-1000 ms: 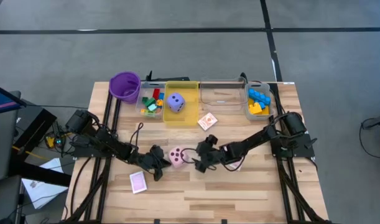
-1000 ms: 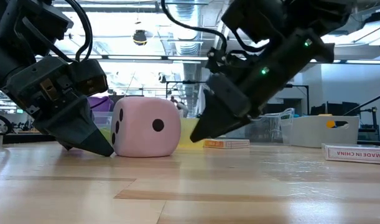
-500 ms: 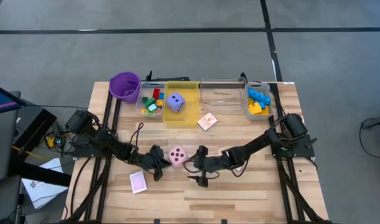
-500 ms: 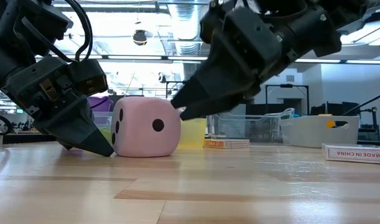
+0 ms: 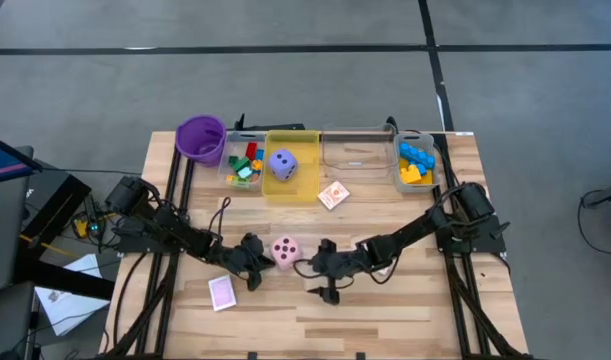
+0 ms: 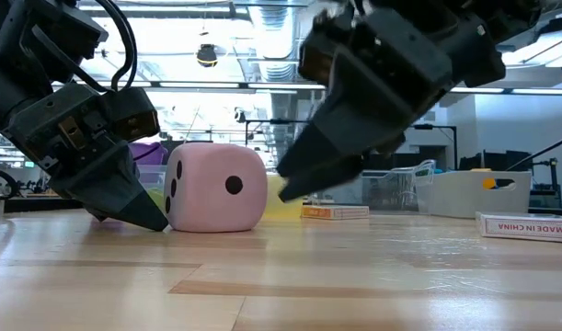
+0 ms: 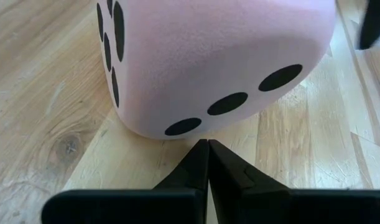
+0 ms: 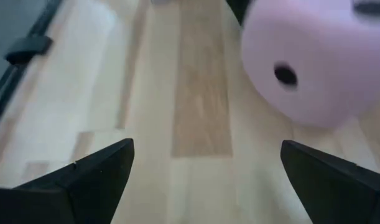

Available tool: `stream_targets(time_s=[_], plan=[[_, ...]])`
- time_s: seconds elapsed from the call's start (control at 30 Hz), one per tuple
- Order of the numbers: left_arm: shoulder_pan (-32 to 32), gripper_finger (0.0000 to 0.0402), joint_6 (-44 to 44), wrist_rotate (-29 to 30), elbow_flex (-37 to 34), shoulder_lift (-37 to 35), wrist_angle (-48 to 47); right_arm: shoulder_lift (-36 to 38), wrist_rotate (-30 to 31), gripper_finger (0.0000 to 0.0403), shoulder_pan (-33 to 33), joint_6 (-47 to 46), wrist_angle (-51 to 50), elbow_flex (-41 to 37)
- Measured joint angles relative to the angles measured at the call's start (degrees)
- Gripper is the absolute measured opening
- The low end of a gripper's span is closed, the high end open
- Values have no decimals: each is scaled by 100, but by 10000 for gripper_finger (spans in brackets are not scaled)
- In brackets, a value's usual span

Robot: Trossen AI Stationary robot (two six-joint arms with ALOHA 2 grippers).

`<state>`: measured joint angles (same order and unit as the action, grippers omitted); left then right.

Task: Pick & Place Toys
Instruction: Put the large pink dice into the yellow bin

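Pink die (image 5: 284,250) sits between both grippers: left gripper (image 5: 255,262) pressed shut just left, right gripper (image 5: 318,268) spread wide just right and slightly nearer.

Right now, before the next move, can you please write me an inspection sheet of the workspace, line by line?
Surface: wooden table, dry, no spill seen.
Job's things: pink die on the table between both arms; purple die in the yellow bin; mixed bricks in a clear bin; blue and yellow bricks in the far right bin; one card near the front, another card by the bins.
Clutter: purple cup; an empty clear bin.
Grippers: left gripper jaws shut, tips right beside the pink die; right gripper jaws open, beside the die, not holding it.
Cables: black cables run along the left arm.
Surroundings: grey floor, equipment and papers at the left, a cable at the right.
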<state>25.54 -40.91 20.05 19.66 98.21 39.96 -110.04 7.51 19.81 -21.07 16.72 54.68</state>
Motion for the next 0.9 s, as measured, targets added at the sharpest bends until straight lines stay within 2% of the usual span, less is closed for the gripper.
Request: stream_targets(time_s=[0.27,0.9], plan=[[0,1,-2,2,0,0,-2,-4,670,399,-237,-207,11,0],[0,1,2,4,-2,-2,-4,-2,538,399,-177,-128,594,0]])
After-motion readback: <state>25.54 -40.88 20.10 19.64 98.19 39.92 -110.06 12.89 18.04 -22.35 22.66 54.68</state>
